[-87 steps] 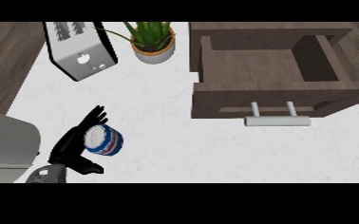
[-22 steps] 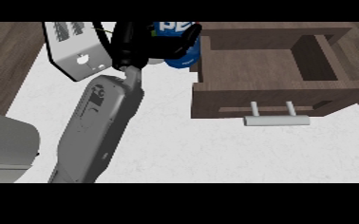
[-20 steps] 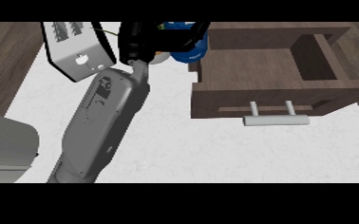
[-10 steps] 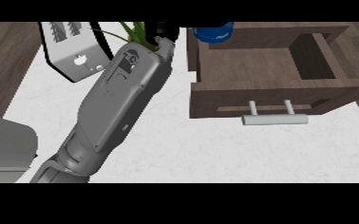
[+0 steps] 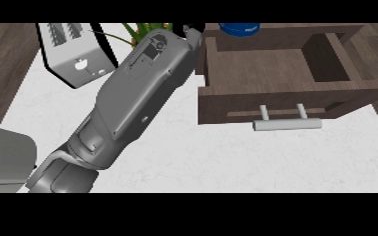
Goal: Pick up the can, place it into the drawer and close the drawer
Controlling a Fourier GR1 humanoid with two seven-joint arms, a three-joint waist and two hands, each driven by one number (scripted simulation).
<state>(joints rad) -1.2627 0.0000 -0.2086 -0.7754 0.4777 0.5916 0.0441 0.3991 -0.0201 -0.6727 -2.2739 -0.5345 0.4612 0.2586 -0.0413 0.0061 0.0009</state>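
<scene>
The blue can [image 5: 238, 28] shows only as a sliver at the picture's top edge, over the back left part of the open wooden drawer [image 5: 221, 97]. My left forearm [image 5: 136, 95] stretches diagonally from the lower left up to the drawer's back left corner. Of my left hand [image 5: 192, 28] only a small black part shows there, just left of the can; the rest is cut off. Whether it holds the can is hidden. The drawer's inside looks bare, and its pale bar handle [image 5: 288, 124] faces me. My right hand is out of sight.
A white toaster [image 5: 74, 60] stands at the back left, with a green plant [image 5: 144, 30] mostly hidden behind my forearm. A grey object [image 5: 15, 160] sits at the lower left edge. Dark wood [image 5: 15, 65] borders the white counter on the left.
My left arm has stretched farther up and right, carrying the can from beside the plant to over the drawer's back. Hand and can have slid mostly past the picture's top edge.
</scene>
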